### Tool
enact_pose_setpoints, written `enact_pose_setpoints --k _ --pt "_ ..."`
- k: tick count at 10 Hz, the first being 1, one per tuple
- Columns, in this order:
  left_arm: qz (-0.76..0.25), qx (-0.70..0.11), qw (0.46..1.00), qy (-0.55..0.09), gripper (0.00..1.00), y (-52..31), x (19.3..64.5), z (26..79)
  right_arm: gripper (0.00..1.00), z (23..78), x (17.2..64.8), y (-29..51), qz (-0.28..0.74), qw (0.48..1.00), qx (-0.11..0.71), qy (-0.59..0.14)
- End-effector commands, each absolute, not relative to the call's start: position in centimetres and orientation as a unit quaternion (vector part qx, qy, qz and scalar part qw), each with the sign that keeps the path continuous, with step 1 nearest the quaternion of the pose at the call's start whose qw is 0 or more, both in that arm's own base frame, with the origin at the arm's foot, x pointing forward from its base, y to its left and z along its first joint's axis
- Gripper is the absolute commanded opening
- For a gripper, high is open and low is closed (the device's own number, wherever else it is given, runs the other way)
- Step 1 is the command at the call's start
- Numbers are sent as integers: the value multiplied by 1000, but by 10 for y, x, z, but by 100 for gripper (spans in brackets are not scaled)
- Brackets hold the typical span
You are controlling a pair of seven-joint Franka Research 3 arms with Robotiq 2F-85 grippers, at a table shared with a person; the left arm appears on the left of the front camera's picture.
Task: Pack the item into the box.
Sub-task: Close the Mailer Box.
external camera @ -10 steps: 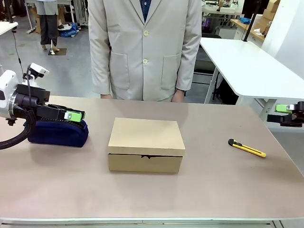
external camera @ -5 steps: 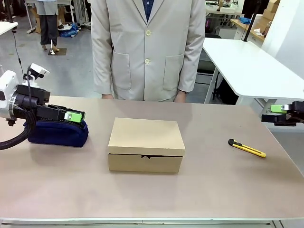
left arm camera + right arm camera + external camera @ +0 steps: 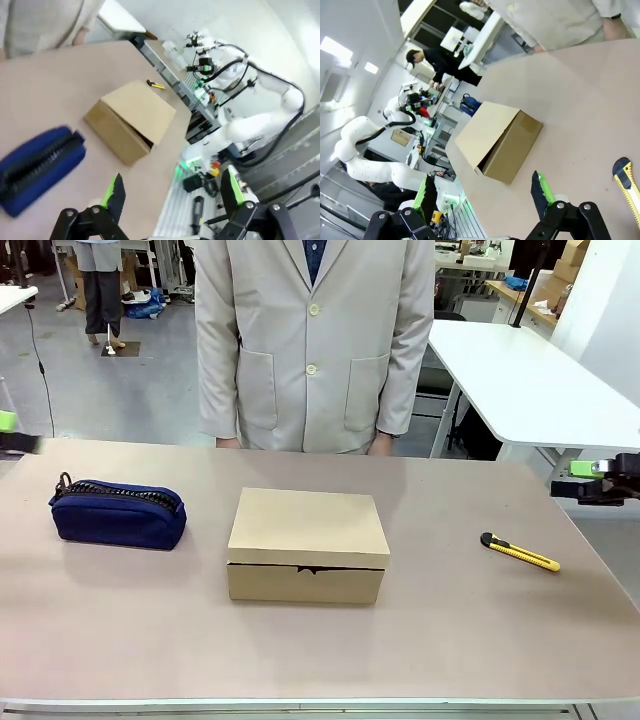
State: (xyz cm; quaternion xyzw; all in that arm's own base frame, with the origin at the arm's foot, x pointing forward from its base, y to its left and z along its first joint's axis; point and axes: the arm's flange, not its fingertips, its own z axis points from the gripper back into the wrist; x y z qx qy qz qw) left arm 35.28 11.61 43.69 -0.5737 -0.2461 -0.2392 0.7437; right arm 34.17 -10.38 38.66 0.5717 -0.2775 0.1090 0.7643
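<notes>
The box (image 3: 307, 544) is sitting in the middle of the table (image 3: 320, 650), nearest to the robot's side, with its flap lid lying down on top. The black stapler is nowhere to be seen, so it cannot be told where it is. A bit farther back on the left, the navy pouch (image 3: 118, 514) is lying zipped up, well apart from the box. On the right, the yellow-and-black knife (image 3: 519, 552) is lying flat on the table. The right gripper (image 3: 585, 480) is hanging at the right edge with its fingers spread wide and holding nothing. The left gripper (image 3: 170, 192) is hanging over the table's left end, fingers spread wide and empty too. At the far side a person (image 3: 315, 340) in a light coat is standing close to the table
</notes>
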Motion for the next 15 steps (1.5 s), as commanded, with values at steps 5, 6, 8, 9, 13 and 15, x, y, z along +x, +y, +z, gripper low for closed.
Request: enact_pose_setpoints --k 5,6,8,9,13,15 --pt "-239 -574 744 -246 100 116 353 437 100 389 340 -103 113 762 574 -276" --pt "-239 -574 744 -246 100 116 353 437 100 389 340 -103 113 762 574 -276" --pt "-239 -574 744 -246 100 116 353 437 100 389 340 -103 113 762 574 -276" --pt "-239 -574 744 -246 100 116 353 437 100 389 340 -103 113 762 574 -276" --pt "-239 -574 744 -246 100 116 353 437 100 389 340 -103 113 762 574 -276" --pt "-239 -574 744 -246 100 116 353 437 100 389 340 -103 113 762 574 -276"
